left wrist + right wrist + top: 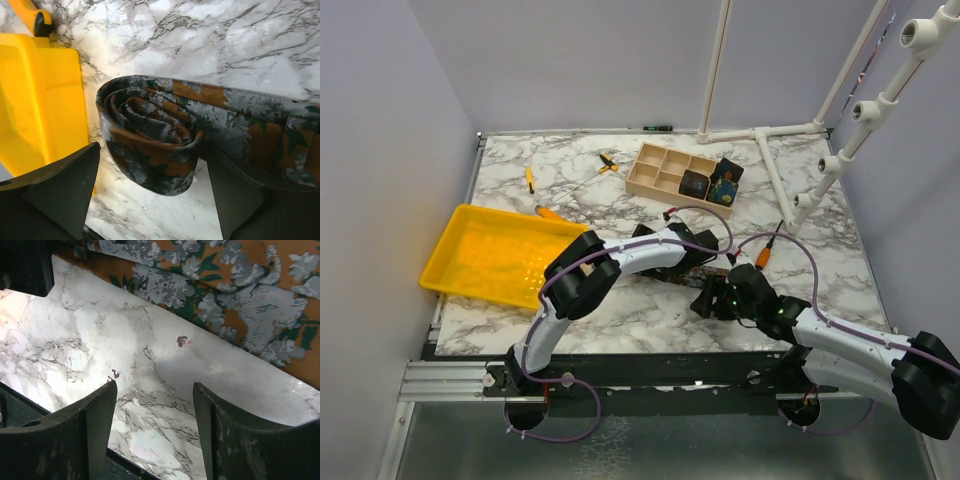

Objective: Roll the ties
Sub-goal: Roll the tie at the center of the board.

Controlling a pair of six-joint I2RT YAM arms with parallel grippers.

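Observation:
A rust-brown tie with grey and green flowers lies on the marble. In the left wrist view one end is wound into a loose roll (150,142) and the tail (265,125) runs off to the right. My left gripper (150,200) is open, its fingers either side of the roll. My right gripper (155,430) is open and empty over bare marble, just short of the flat tie strip (240,300). In the top view both grippers, left (695,262) and right (708,300), meet at the table's middle front and mostly hide the tie.
A wooden organizer (665,168) at the back holds three dark rolled ties (694,184) (725,185). A yellow tray (500,255) lies at the left, close to the roll (40,100). Orange-handled screwdrivers (765,250) (530,178) lie about. A white pipe frame (775,170) stands at the back right.

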